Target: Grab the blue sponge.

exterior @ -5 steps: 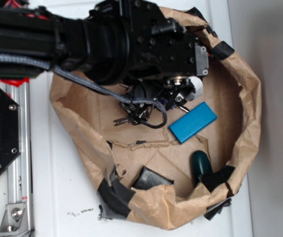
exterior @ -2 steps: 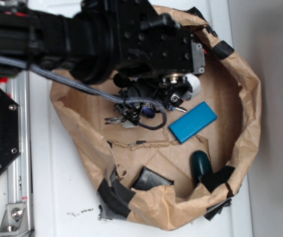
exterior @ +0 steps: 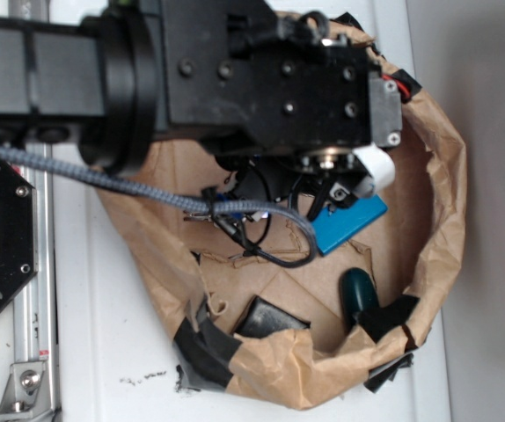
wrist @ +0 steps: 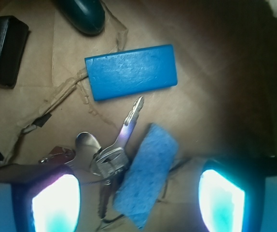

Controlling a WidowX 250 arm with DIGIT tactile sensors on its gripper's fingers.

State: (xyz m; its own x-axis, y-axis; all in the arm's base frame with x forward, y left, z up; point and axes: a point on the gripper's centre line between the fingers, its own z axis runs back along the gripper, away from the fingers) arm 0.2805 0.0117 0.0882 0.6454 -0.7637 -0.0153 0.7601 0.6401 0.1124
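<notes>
The pincer (wrist: 138, 193) hung wide apart above the floor of the brown paper bag (exterior: 446, 176), nothing between its fingers (wrist: 56, 205), and the blue sponge (wrist: 145, 181) lay on the paper almost midway between them, tilted on a diagonal with its lower corner toward the bottom of the wrist view. The chief hazard, as I judged it, was the bunch of keys (wrist: 107, 157): the silver keys rested against the sponge's left long edge, one blade pointing up toward the darker blue block (wrist: 131, 72). A closing stroke from this stance could well sweep the keys in with the foam, so the left finger would press metal rather than sponge (and a soft, porous piece pinched through a key would likely slip or twist out on the lift). The sponge's slant added to it; fingers meeting it corner-first might roll it rather than seat it. The hard blue block lay just above, apart from the sponge, a plausible wrong target if the pincer drifted that way. In the exterior view the arm's body hid the sponge entirely, and the grey cable (exterior: 103, 180) sagged into the bag near the keys, where it might snag. The dark green object (wrist: 80, 14) and black case (wrist: 3, 50) lay well clear.
</notes>
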